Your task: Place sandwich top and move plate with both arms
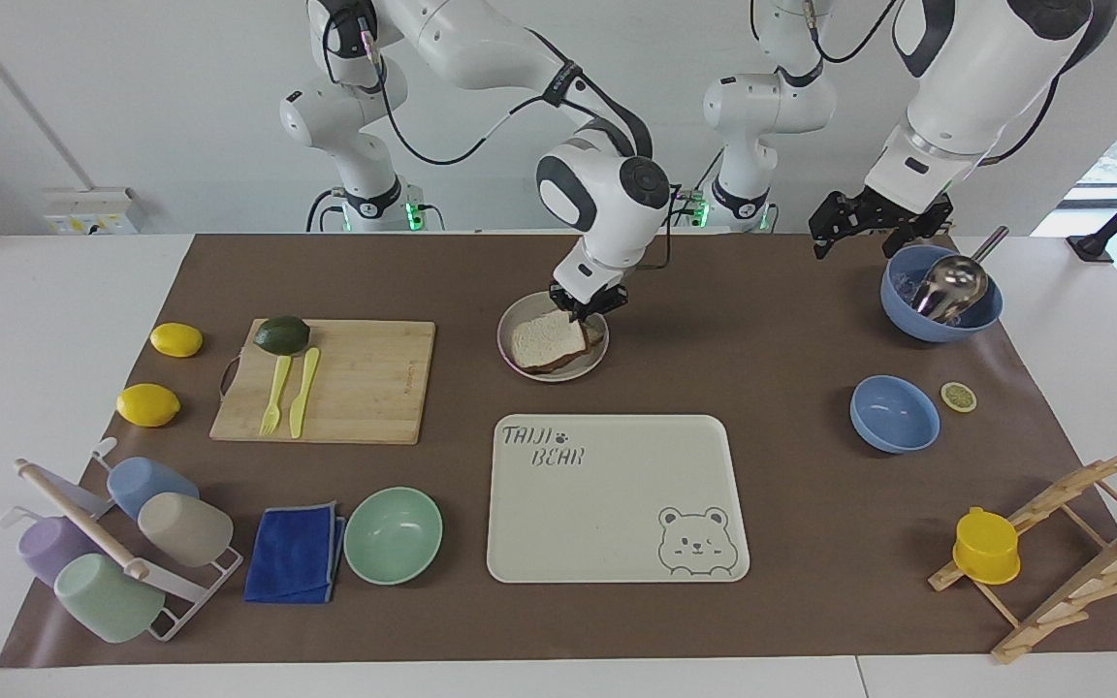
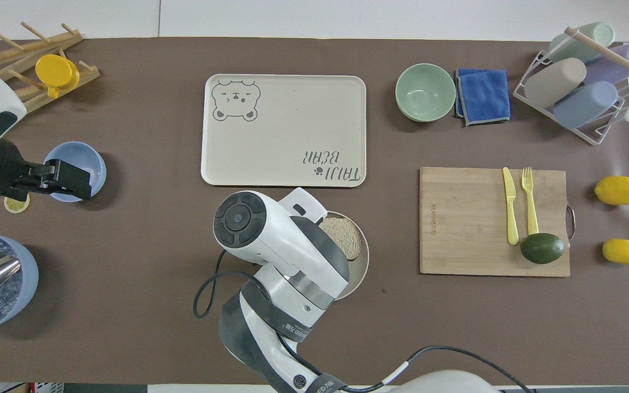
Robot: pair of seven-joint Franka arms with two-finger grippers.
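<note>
The sandwich top (image 1: pixel 547 339) is a light-brown bread slice lying flat on a darker slice on the small round plate (image 1: pixel 520 314), between the robots and the bear-print tray. My right gripper (image 1: pixel 586 308) is low at the slice's edge nearest the robots. In the overhead view the right arm's wrist hides that gripper and much of the plate (image 2: pixel 365 256); part of the slice (image 2: pixel 343 238) shows. My left gripper (image 1: pixel 874 228) waits, open and empty, raised over the left arm's end of the table by the blue bowls.
The cream bear-print tray (image 1: pixel 617 499) lies just farther from the robots than the plate. A cutting board (image 1: pixel 345 383) with avocado, fork and knife lies toward the right arm's end. A blue bowl with a metal scoop (image 1: pixel 941 291) and a small blue bowl (image 1: pixel 893 414) sit toward the left arm's end.
</note>
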